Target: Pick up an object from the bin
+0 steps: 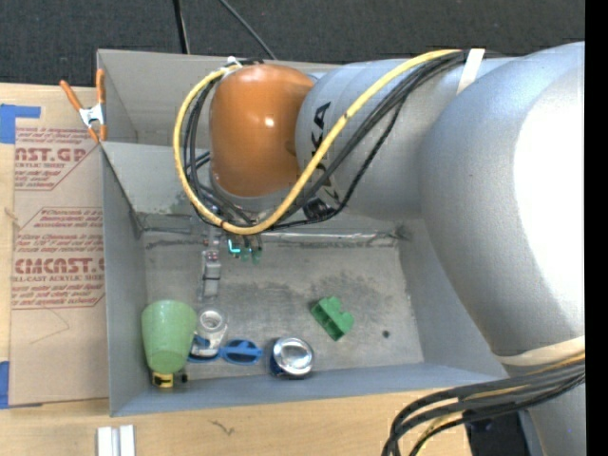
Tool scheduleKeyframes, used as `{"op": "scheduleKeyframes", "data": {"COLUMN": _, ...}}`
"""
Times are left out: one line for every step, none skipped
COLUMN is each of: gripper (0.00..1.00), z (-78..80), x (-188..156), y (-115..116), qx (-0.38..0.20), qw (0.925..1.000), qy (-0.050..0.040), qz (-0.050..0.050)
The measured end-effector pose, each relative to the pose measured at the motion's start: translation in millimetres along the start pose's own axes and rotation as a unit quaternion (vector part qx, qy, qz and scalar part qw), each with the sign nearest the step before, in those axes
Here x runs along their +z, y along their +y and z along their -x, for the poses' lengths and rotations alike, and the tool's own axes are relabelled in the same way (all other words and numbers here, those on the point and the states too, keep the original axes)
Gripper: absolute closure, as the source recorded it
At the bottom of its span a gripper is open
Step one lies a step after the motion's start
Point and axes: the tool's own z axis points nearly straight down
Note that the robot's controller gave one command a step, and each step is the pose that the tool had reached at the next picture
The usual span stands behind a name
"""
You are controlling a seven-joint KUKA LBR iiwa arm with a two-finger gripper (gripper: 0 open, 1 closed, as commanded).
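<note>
Approach step: hovering with gripper (211,272) low over bare bin (313,274) floor. Open or closed, cannot tell. Nearest: jar (211,327), green cup (168,332), front-left. Next, probably centring over one.

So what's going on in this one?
A robot arm reaches into the grey bin from the right, its gripper low over the bare floor near the back left. Toward the front lie a pale green cup on its side, a blue piece, a blue can and a green block. None is lifted.
</note>
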Motion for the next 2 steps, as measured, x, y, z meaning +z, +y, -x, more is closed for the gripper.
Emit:
{"op": "scheduleKeyframes", "data": {"gripper": 0.00, "z": -47.7, "x": 83.8, "y": 24.2, "qx": -0.097, "qw": 0.9952, "qy": 0.0025, "qz": -0.011}}
{"op": "scheduleKeyframes", "data": {"gripper": 1.00, "z": -47.9, "x": 85.2, "y": 19.7, "qx": -0.093, "qw": 0.9956, "qy": 0.0051, "qz": -0.013}}
